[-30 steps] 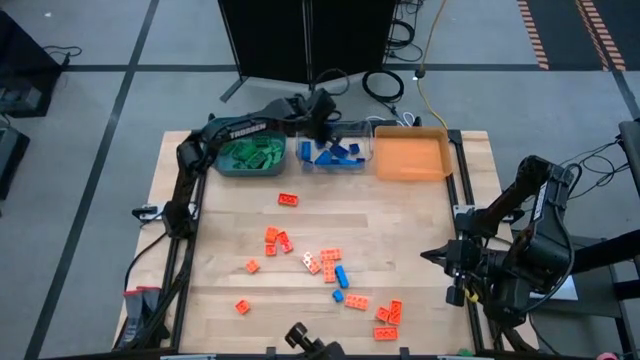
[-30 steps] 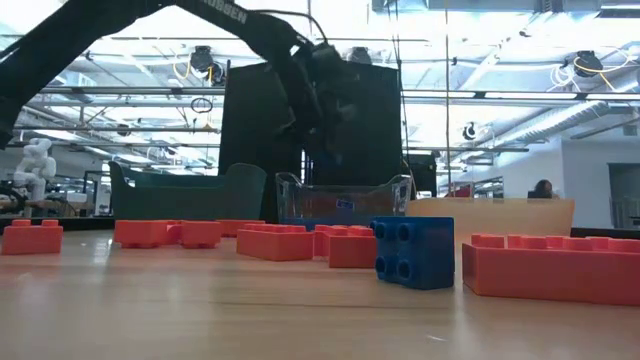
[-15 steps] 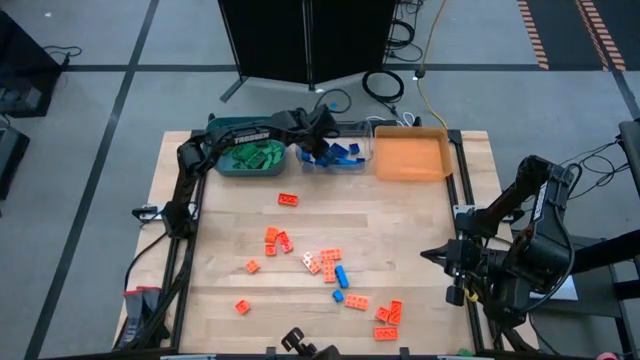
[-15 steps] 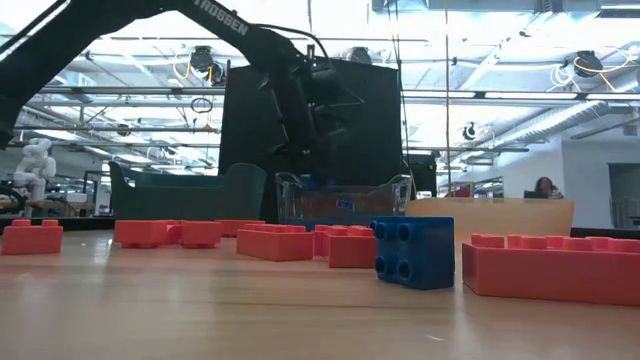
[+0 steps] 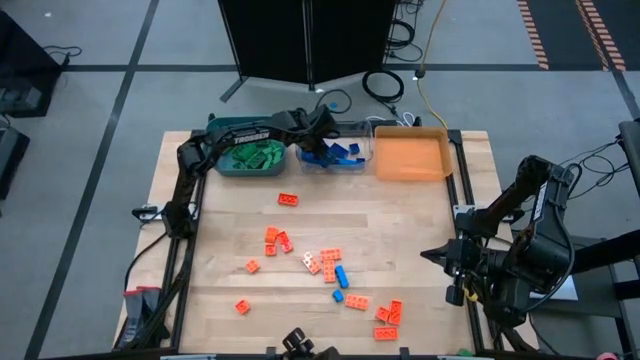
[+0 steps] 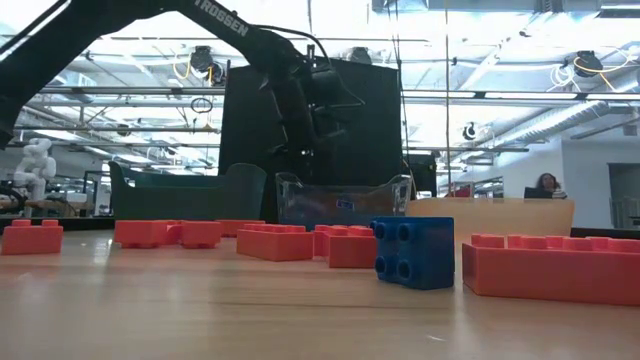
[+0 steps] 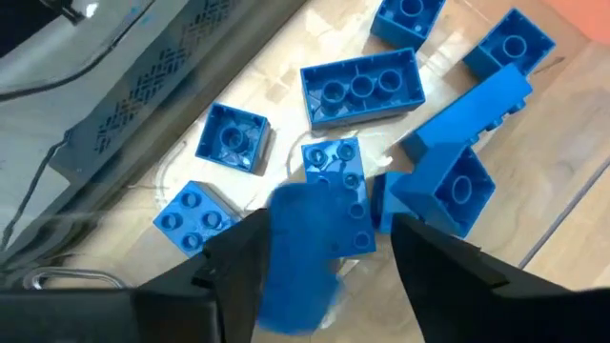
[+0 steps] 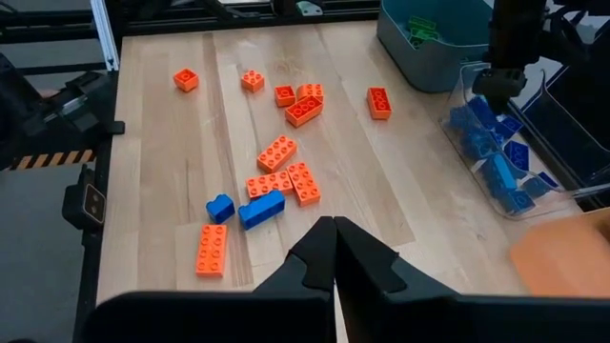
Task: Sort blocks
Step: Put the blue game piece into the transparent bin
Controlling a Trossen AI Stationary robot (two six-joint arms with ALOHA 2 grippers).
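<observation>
Though hidden overhead, wrist shows blurred blue block [image 7: 310,252].

In the left wrist view a blue block [image 7: 307,255] between the left gripper's [image 7: 329,250] fingers is smeared into a blur, so its studs cannot be made out, nor whether the fingers touch it. From above, the left arm covers the far left part of the clear bin [image 5: 362,150] at the worktop's far edge, and in the low view the bin's contents are too dim to separate. The orange block [image 6: 555,266] in the low view is cut off by the picture's edge.
</observation>
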